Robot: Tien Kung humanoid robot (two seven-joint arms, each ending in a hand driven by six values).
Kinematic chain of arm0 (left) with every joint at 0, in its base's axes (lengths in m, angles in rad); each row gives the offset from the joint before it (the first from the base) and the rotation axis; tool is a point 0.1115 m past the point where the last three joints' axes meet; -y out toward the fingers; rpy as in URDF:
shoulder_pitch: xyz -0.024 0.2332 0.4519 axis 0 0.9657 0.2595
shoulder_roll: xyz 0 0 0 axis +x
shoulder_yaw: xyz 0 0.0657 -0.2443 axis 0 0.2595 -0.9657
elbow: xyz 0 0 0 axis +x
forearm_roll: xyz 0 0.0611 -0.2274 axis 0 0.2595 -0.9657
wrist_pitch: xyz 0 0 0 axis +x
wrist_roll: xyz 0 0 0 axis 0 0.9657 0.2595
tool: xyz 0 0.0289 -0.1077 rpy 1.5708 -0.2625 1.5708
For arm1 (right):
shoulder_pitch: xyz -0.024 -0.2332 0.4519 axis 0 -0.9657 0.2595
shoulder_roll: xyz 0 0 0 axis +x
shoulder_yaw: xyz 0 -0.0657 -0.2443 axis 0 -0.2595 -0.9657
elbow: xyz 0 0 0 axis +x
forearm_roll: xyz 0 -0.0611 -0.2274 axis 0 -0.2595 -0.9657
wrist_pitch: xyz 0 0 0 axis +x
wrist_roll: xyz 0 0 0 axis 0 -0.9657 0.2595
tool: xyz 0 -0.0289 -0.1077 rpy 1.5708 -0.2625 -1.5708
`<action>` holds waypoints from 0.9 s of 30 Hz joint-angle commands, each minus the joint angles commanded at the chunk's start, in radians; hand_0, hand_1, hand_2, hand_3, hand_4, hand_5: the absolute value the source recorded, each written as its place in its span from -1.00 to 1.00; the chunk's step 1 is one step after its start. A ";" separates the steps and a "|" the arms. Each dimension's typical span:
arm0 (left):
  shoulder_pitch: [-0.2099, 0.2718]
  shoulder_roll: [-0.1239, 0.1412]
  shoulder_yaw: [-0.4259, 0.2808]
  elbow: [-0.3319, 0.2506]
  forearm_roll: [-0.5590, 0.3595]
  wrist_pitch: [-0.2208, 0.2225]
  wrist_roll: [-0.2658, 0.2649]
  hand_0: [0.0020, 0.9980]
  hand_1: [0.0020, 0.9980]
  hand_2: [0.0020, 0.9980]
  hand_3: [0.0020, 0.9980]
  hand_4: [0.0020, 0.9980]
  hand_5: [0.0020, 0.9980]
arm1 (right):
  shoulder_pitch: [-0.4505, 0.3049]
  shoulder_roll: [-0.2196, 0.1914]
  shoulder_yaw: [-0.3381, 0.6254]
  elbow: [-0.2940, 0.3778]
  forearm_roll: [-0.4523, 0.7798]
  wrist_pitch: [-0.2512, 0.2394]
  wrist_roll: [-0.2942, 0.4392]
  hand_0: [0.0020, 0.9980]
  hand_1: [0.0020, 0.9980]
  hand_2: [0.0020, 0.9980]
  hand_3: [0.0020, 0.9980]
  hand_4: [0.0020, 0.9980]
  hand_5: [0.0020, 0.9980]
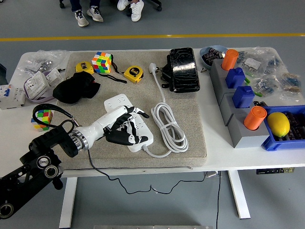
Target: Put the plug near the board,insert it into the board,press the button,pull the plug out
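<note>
- The white table (214,157) fills most of the shot, grey floor with a yellow line at 12 o'clock.
- A beige mat (190,105) sits on it, clutter all round.
- The power strip (114,102) lies mid-mat, its middle partly hidden.
- The left hand (125,130) lies over that part, fingers curled; can't tell if they're clamped on the black plug, which is hidden too.
- My guess: the strip could skid on the mat if the hand pushes sideways.

Left arm (33,162) black, round joints; white forearm, silver wrist ring; hand (125,130) black-and-white.

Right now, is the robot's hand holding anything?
It cannot be told. The left hand lies on the middle of the white power strip, fingers curled, hiding whatever is beneath.
</note>
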 joint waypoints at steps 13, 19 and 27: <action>-0.007 -0.011 0.044 0.029 0.205 -0.068 0.111 -0.90 -0.84 -0.70 0.78 0.56 -1.00 | -0.004 0.003 0.010 0.000 -0.002 0.000 0.001 -0.06 0.16 0.06 0.02 0.70 -0.30; -0.007 -0.016 0.051 0.036 0.197 -0.073 0.109 -0.90 -0.84 -0.70 0.78 0.56 -1.00 | -0.006 0.004 0.013 -0.001 -0.002 0.000 0.001 -0.06 0.16 0.06 0.02 0.70 -0.30; -0.014 -0.021 0.066 0.064 0.203 -0.081 0.115 -0.91 -0.84 -0.70 0.76 0.56 -1.00 | -0.003 0.004 0.019 -0.001 -0.005 0.000 0.001 -0.06 0.16 0.06 0.02 0.70 -0.30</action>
